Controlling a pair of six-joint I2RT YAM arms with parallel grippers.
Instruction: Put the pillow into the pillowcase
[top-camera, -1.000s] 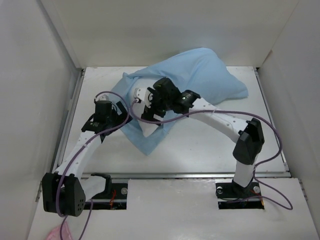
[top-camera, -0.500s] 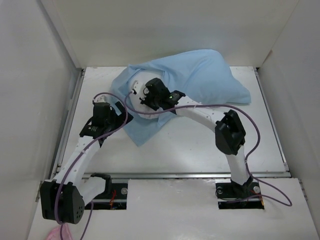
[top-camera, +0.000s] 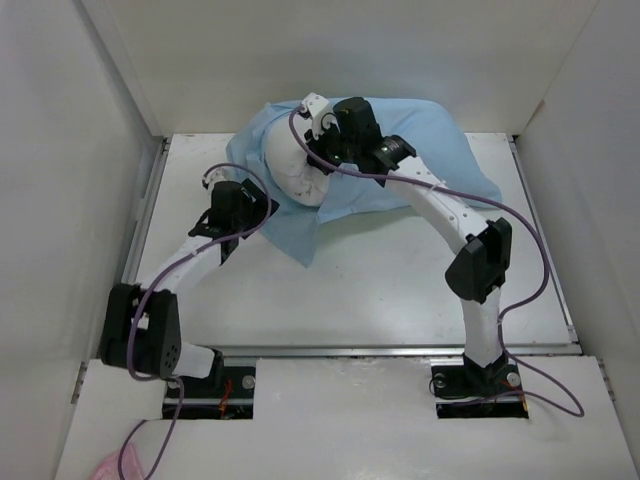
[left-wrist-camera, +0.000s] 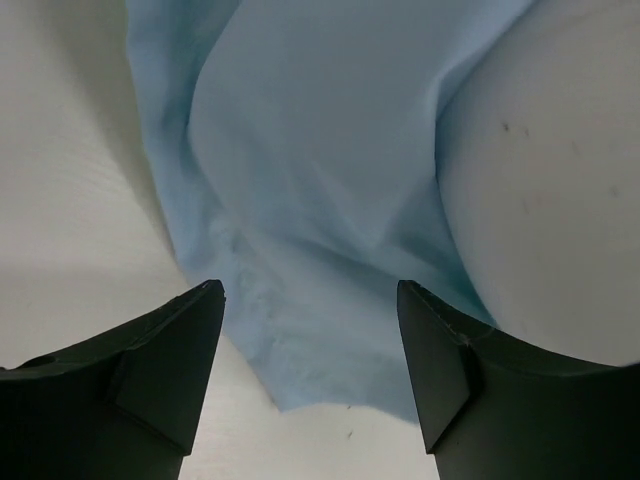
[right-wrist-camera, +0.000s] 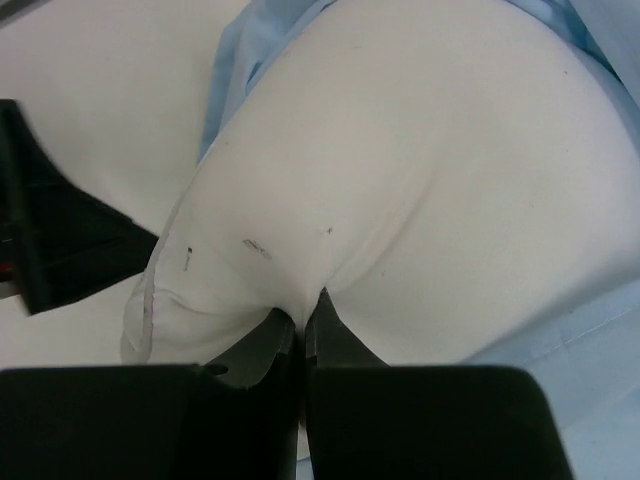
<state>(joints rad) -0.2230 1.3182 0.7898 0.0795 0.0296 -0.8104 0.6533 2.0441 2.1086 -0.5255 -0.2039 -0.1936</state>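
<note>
The light blue pillowcase (top-camera: 430, 150) lies rumpled at the back of the table, with a loose flap (top-camera: 295, 235) reaching toward me. The white pillow (top-camera: 290, 175) bulges out of its left end. My right gripper (right-wrist-camera: 305, 305) is shut on a pinched fold of the pillow (right-wrist-camera: 420, 150), which carries small dark specks. Seen from above, it (top-camera: 316, 112) is at the pillow's right side. My left gripper (left-wrist-camera: 310, 295) is open, its fingers either side of the pillowcase (left-wrist-camera: 300, 150) flap's lower corner, with the pillow (left-wrist-camera: 560, 200) to the right. From above, it (top-camera: 258, 207) sits at the flap's left edge.
White walls (top-camera: 90, 150) close in the table on the left, right and back. A purple cable (top-camera: 450, 200) loops along each arm. Bare white table top (top-camera: 380, 280) lies between the pillowcase and the arm bases. Something pink (top-camera: 110, 465) lies at the bottom left, off the table.
My right gripper shut on the pillow and drew it toward the back. The white end now shows more. My left arm moved forward to the flap, its jaws narrowing.
</note>
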